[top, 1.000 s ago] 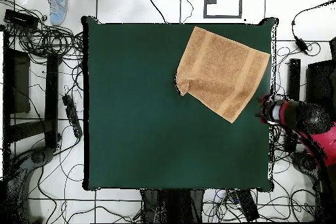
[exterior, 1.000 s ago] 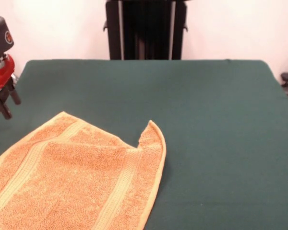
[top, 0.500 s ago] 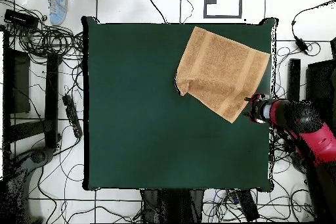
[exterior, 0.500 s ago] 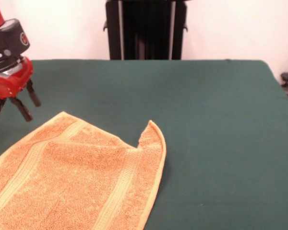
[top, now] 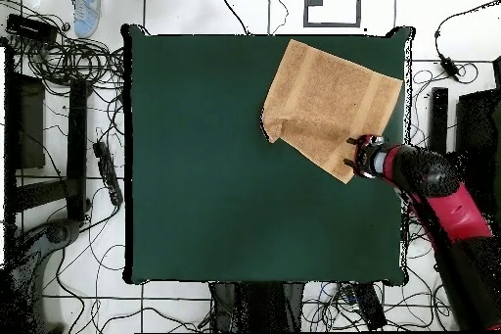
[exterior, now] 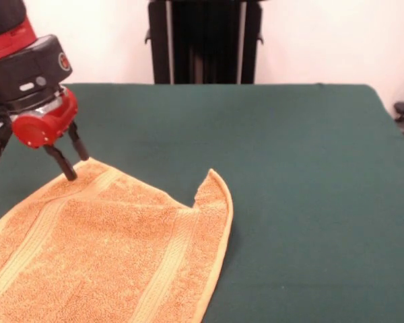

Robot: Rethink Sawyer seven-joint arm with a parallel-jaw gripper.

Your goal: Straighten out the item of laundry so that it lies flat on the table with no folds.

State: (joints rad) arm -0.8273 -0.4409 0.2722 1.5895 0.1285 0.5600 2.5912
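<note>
The item of laundry (exterior: 114, 256) is an orange-tan towel with ribbed bands, lying at the lower left of the front view on the dark green table (exterior: 289, 168). One corner (exterior: 212, 185) is folded over and stands up a little. In the overhead view the towel (top: 328, 105) lies near the table's upper right corner. My gripper (exterior: 76, 165) hangs at the towel's far corner, its two dark fingers apart and open, tips at or just above the cloth edge. From overhead the gripper (top: 353, 156) sits over the towel's lower corner.
The black pedestal (exterior: 203, 40) stands behind the table's far edge. Cables (top: 59, 85) and black boxes lie on the tiled floor around the table. The table's left edge (exterior: 0, 175) runs close beside my gripper.
My gripper has moved from beyond the table's edge inward, arriving over the towel's corner. The towel has not moved.
</note>
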